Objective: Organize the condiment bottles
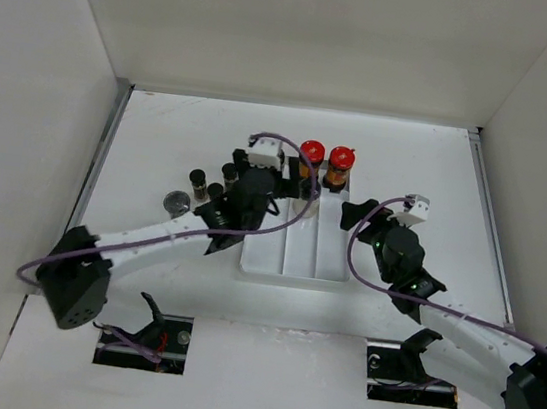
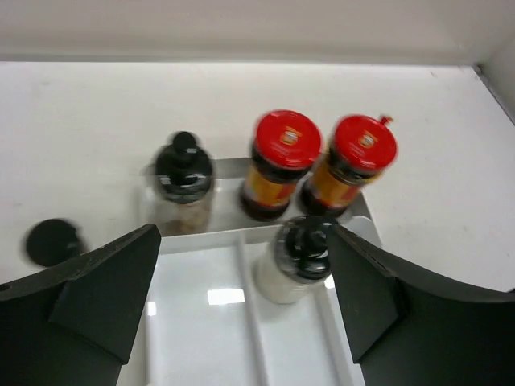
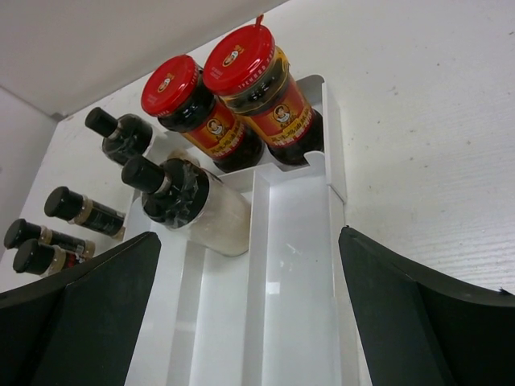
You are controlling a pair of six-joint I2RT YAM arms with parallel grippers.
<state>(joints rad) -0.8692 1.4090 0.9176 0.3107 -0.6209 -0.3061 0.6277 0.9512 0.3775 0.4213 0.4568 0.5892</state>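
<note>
Where the tray (image 1: 292,257) ends, two red-capped jars (image 1: 311,152) stand upright.

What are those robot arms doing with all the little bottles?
They are tidying bottles into a white tray. Two red-capped jars stand at its far end, with a black-capped bottle of white contents just in front. The left end effector is open and over the tray's left side. The right end effector is open too, holding nothing. Other black-capped bottles and a silver-capped jar wait on the table.

No legible text on jar labels (image 3: 283,108).
</note>
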